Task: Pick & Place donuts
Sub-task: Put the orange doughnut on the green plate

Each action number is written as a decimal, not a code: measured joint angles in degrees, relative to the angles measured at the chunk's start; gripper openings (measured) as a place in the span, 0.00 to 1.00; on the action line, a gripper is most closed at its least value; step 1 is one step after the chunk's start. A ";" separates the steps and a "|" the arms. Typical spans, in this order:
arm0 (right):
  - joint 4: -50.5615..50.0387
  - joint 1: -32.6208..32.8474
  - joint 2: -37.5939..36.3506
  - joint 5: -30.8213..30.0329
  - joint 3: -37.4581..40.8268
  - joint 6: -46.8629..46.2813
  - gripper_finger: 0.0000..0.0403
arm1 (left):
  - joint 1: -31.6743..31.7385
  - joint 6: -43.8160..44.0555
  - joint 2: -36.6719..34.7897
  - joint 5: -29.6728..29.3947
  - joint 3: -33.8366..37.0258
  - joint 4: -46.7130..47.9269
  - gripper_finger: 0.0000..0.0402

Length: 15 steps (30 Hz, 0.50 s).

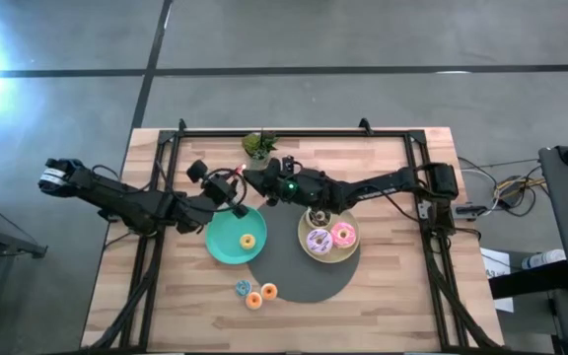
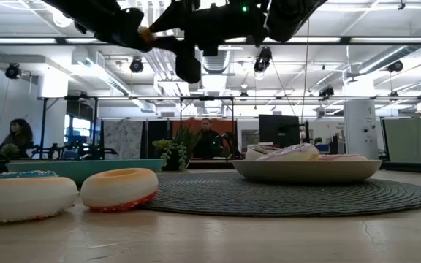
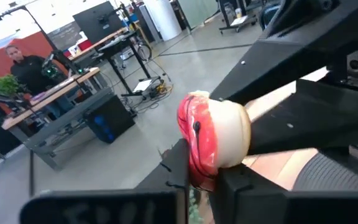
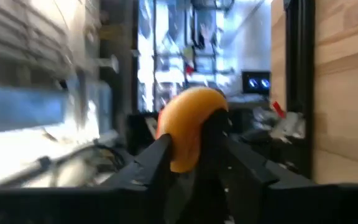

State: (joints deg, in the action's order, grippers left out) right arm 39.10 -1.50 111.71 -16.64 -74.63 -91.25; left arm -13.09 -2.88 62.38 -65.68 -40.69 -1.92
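From above, we see the left gripper and right gripper meeting above the teal plate. At surface height, donuts wait nearby. Each wrist view shows the same small donut pinched edgewise, seemingly light and rigid.

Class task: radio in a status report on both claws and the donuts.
Left claw shut on red-iced donut, raised. Right claw opening, letting go of same donut, raised. Both near the teal plate. Nothing blocking.
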 joint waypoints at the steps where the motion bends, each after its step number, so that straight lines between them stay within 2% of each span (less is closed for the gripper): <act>1: -0.92 -0.43 -0.12 2.40 0.00 1.66 0.33 | -0.11 0.17 -0.01 -0.66 0.00 1.27 0.01; 5: -9.86 -1.82 -2.21 9.46 0.04 9.27 0.42 | -0.53 4.11 -0.20 -1.39 0.00 8.06 0.01; 9: -24.04 -2.12 -7.12 9.89 0.08 18.68 0.48 | -2.31 12.35 -1.22 -0.79 -0.02 17.20 0.01; 12: -33.95 -2.52 -12.34 6.42 0.09 24.89 0.50 | -3.41 19.73 -1.80 4.13 -0.04 25.96 0.01; 15: -43.14 -3.00 -17.67 2.40 0.09 29.04 0.50 | -3.59 28.71 -1.50 13.38 0.03 35.81 0.01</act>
State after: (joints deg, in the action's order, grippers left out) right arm -4.04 -4.51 94.04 -14.24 -74.54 -62.21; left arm -16.69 25.83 60.88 -52.29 -40.65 33.89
